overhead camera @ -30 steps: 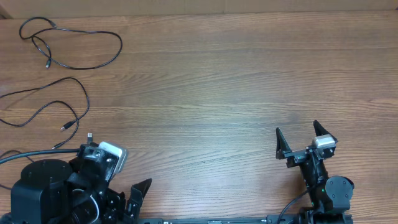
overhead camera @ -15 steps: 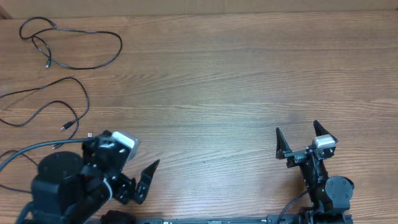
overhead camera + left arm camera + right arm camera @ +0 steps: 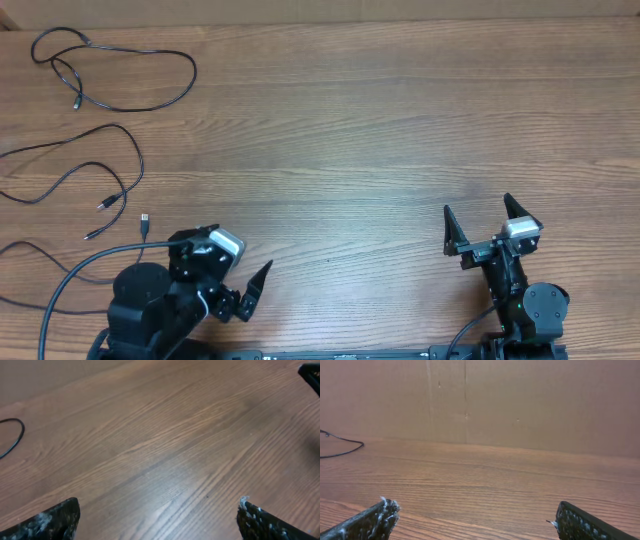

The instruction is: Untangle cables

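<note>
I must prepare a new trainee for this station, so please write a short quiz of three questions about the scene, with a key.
1. True or false: the left pincer grips one of the thin black flexible cables.
2. Seen from overhead, where on the brown wooden table do the cables lie? A) at the far left, B) in the centre, C) at the right edge.
3. Fill in the missing word: the right pincer holds nothing and its jaws stand ___.

Key: 1 false, since the left pincer is open and holds nothing; 2 A; 3 open.
</note>
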